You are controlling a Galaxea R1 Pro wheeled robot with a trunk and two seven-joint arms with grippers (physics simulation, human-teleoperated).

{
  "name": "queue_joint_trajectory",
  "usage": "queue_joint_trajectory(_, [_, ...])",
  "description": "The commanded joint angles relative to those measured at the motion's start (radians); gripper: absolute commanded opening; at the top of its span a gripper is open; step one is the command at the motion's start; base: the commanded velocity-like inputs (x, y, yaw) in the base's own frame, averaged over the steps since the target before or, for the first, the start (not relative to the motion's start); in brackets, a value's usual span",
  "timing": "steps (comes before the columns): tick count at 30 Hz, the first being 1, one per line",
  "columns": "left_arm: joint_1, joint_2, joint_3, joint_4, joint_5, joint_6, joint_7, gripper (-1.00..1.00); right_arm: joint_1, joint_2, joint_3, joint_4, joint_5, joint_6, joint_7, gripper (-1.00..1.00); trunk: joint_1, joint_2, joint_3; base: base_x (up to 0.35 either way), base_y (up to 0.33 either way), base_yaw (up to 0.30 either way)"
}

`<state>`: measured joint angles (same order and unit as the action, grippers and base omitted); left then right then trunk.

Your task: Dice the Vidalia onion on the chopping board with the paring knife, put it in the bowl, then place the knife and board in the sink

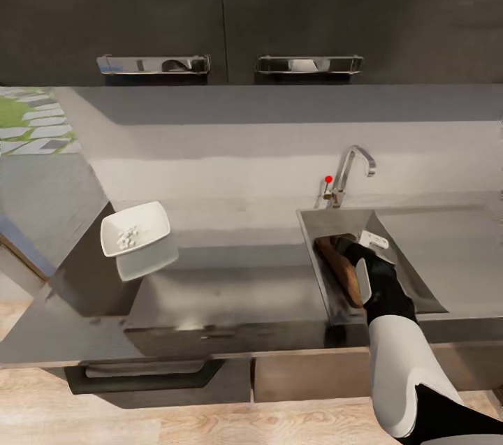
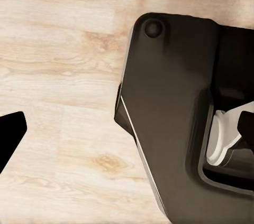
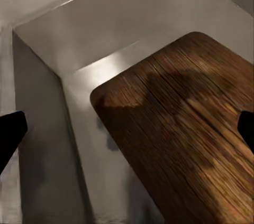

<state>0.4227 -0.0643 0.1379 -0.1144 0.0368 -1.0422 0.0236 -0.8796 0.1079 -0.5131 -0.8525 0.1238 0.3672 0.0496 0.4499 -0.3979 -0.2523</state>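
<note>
The chopping board point(image 1: 340, 267) leans tilted inside the sink point(image 1: 412, 277), with a gap to its left wall. My right gripper point(image 1: 349, 249) reaches down into the basin just over the board. In the right wrist view its fingers stand open, wide apart, above the board point(image 3: 185, 129) and the sink floor point(image 3: 106, 39), holding nothing. The white bowl point(image 1: 157, 218) sits on the countertop point(image 1: 230, 277) at the left, with the small pale diced pieces of the Vidalia onion point(image 1: 128, 237) inside. I cannot make out the paring knife. My left gripper point(image 2: 127, 129) hangs open over the wooden floor.
The chrome tap point(image 1: 347, 176) with its red knob stands behind the sink. Dark wall cabinets with two metal handles hang above. A draining panel point(image 1: 461, 242) lies right of the basin. The robot's dark base point(image 2: 174, 129) is below my left gripper.
</note>
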Motion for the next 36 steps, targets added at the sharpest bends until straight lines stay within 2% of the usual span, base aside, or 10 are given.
queue_joint_trajectory(1, [0.001, 0.0, -0.003, -0.002, 0.003, -0.001, 0.002, 1.0, 0.0, 0.002, -0.004, -0.018, 0.038, 0.005, 0.042, 1.0, 0.0, -0.002, -0.002, -0.337, 0.0, 0.0])
queue_joint_trajectory(3, [0.001, 0.0, -0.003, -0.002, 0.003, -0.001, 0.002, 1.0, 0.003, 0.003, -0.004, -0.052, 0.092, 0.005, 0.102, 1.0, 0.0, -0.002, -0.002, -0.337, 0.0, 0.0])
queue_joint_trajectory(5, [0.001, 0.0, -0.003, -0.002, 0.003, -0.001, 0.002, 1.0, 0.014, 0.005, -0.004, -0.085, 0.122, 0.004, 0.151, 1.0, 0.0, -0.002, -0.002, -0.337, 0.0, 0.0])
queue_joint_trajectory(8, [0.001, 0.0, -0.003, -0.002, 0.003, -0.001, 0.002, 1.0, 0.03, 0.008, -0.004, -0.122, 0.136, 0.002, 0.188, 1.0, 0.0, -0.002, -0.002, -0.337, 0.0, 0.0])
queue_joint_trajectory(15, [0.001, 0.0, -0.003, -0.002, 0.003, -0.001, 0.003, 1.0, 0.072, 0.017, -0.003, -0.194, 0.143, 0.0, 0.232, 1.0, 0.0, -0.002, -0.002, -0.337, 0.0, 0.0])
queue_joint_trajectory(36, [0.001, 0.0, -0.003, -0.002, 0.003, -0.001, 0.003, 1.0, 0.087, 0.018, -0.002, -0.198, 0.142, -0.028, 0.239, 1.0, 0.0, -0.002, -0.002, -0.337, 0.0, 0.0])
